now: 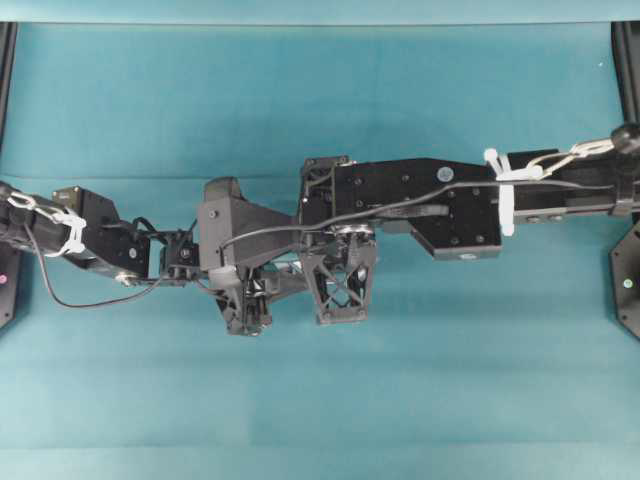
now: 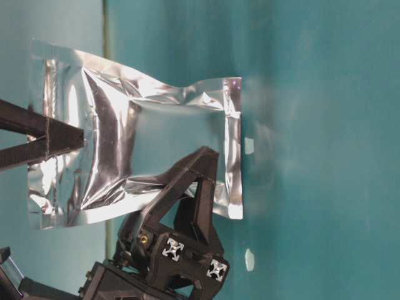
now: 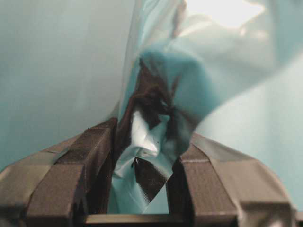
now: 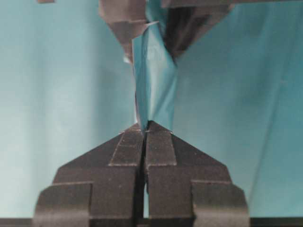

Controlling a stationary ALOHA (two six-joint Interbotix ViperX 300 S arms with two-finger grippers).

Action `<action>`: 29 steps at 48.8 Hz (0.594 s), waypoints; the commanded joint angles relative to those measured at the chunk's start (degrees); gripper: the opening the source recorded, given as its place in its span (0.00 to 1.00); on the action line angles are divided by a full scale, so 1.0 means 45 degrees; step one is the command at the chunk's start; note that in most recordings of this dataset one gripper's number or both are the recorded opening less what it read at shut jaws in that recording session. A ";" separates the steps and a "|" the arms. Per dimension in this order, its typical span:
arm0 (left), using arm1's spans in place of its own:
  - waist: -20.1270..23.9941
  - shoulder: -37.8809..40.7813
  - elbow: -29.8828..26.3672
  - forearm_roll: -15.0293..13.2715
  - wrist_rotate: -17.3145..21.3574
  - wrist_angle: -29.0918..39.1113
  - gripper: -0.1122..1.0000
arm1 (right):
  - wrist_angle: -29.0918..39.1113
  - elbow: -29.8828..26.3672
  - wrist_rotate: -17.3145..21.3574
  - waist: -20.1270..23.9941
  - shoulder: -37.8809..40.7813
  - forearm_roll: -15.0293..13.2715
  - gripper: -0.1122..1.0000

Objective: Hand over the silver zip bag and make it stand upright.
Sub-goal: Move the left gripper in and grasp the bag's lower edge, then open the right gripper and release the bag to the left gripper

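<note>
Teal counter [image 1: 320,90] throughout. Left tool [image 3: 142,189] pinches one end of the crinkled shiny silver foil zip bag [image 2: 125,144]; foil bunches between its pads. The bag hangs mid-air between both tools, above the counter, flat face toward the table-level camera. Right tool [image 4: 143,130] sits pressed nearly together on the opposite edge, the foil caught at its tips. Judged step: handover, both tools on the bag. Next move calls for the right tool to release cleanly while the left holds firm, then lowering the bag's base onto the counter.

Silver zip bag [image 2: 134,150] shiny, crinkled, mirroring teal; table cloth [image 1: 300,90] plain teal; both grippers matte black.
</note>
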 commanded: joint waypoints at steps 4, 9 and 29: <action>0.0000 -0.0039 -0.0059 0.0000 -0.0039 -0.0039 0.41 | -0.0117 -0.0078 0.0137 0.0156 -0.0195 0.0273 0.40; 0.0000 0.0000 -0.0039 0.0039 -0.0039 0.0020 0.41 | -0.0312 0.0117 0.0137 0.0117 -0.0254 0.0234 0.68; 0.0000 0.0000 -0.0039 0.0000 -0.0039 0.0215 0.38 | -0.1582 0.1016 0.0156 0.0156 -0.0781 0.0117 0.97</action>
